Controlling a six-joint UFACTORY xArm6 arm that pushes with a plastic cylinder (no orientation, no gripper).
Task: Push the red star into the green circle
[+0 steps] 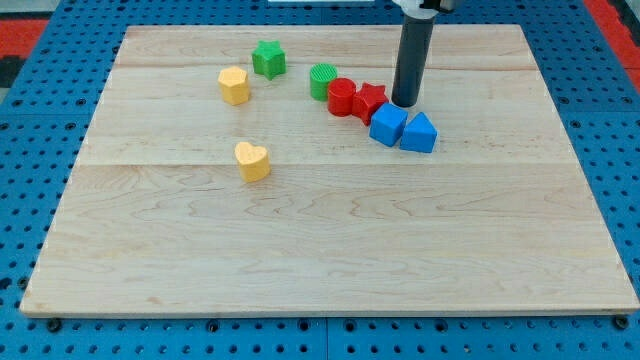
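Observation:
The red star (pixel 370 100) lies near the board's upper middle. A red round block (pixel 342 97) touches its left side, and the green circle (pixel 323 80) sits just up and left of that block. My tip (pixel 404 102) rests on the board close to the right of the red star, just above the blue blocks. The dark rod rises from it to the view's top.
A blue cube (pixel 387 125) and a blue pointed block (pixel 419 132) sit side by side just below the red star and my tip. A green star (pixel 268 59), a yellow hexagon (pixel 234 85) and a yellow heart (pixel 252 160) lie to the left on the wooden board (pixel 330 250).

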